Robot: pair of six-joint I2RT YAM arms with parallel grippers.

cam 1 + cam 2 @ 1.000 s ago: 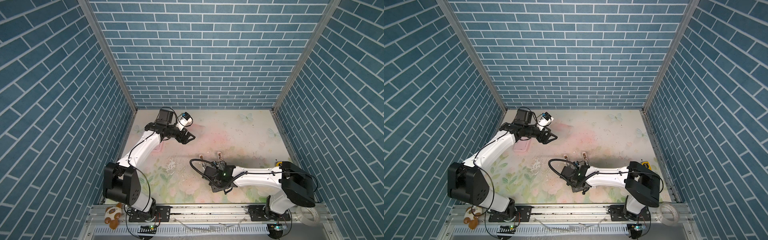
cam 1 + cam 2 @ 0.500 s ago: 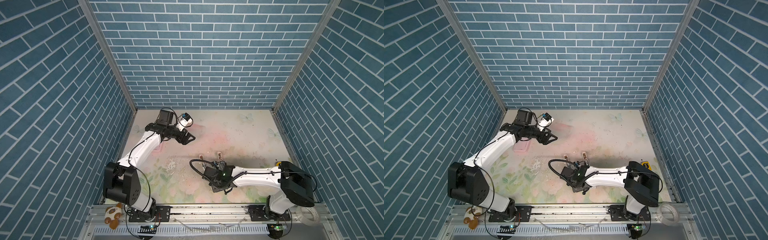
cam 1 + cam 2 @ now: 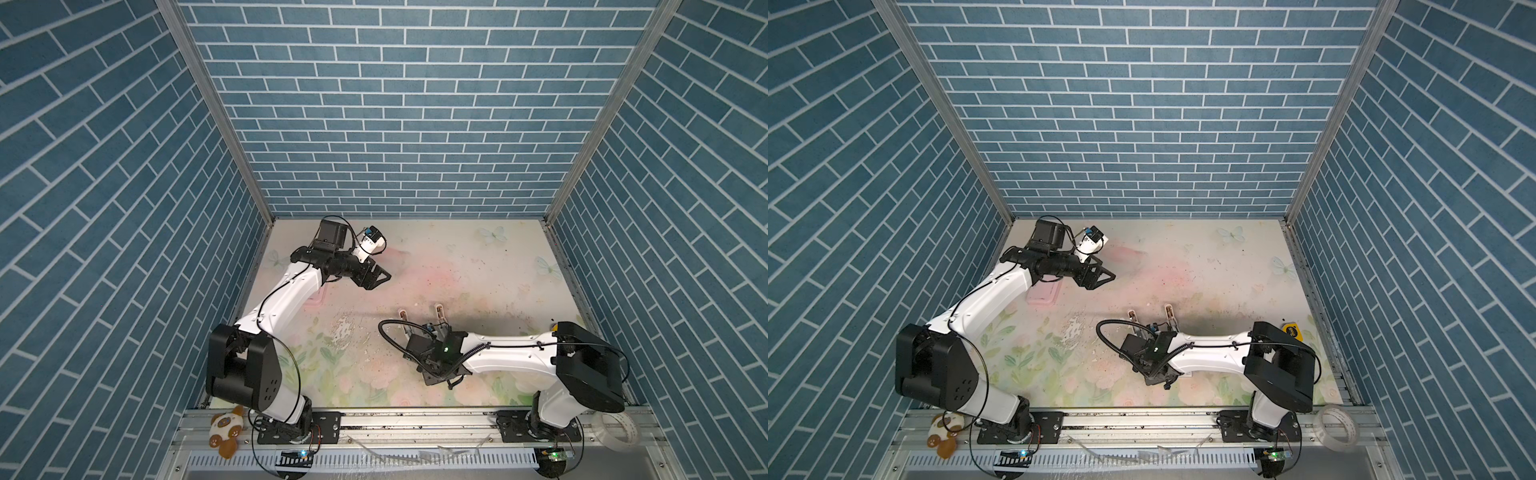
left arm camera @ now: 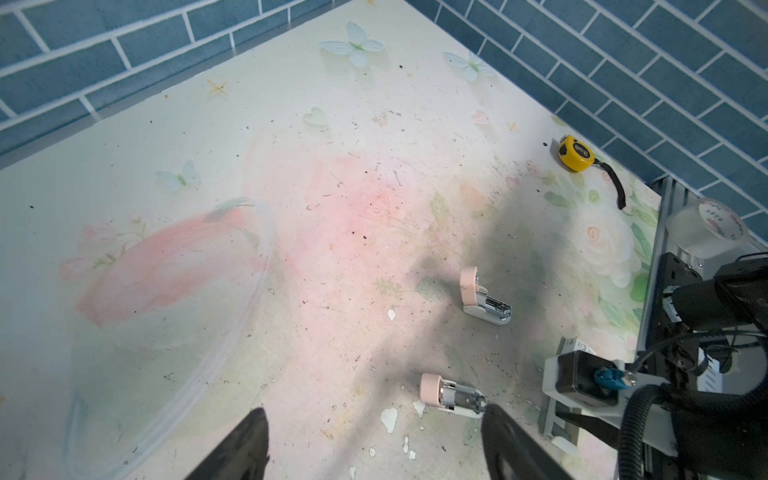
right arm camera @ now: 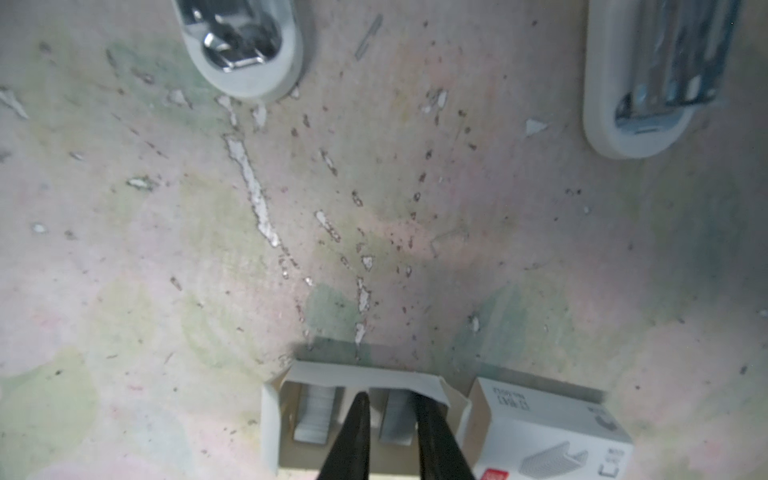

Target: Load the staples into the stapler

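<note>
The right hand [image 5: 390,397] sits in the small white cardboard tray [image 5: 270,415], its black fingers [image 5: 357,432] drawn narrow on either side of one thin silvery-grey strip of staples [image 5: 397,419]. I cannot tell whether they actually pinch it, but a good pick, to my mind, means squeezing the strip mid-length and lifting straight up so it neither snaps nor drags the tray. The left hand [image 4: 374,411] hangs well apart, spread and empty, and I count two staple stacks in one tray on the floral counter [image 5: 124,249], one white red-marked sleeve [image 5: 552,432] just beside it, and two open pink-and-white plastic staplers [image 4: 484,297] [image 4: 451,395] nearby.
</note>
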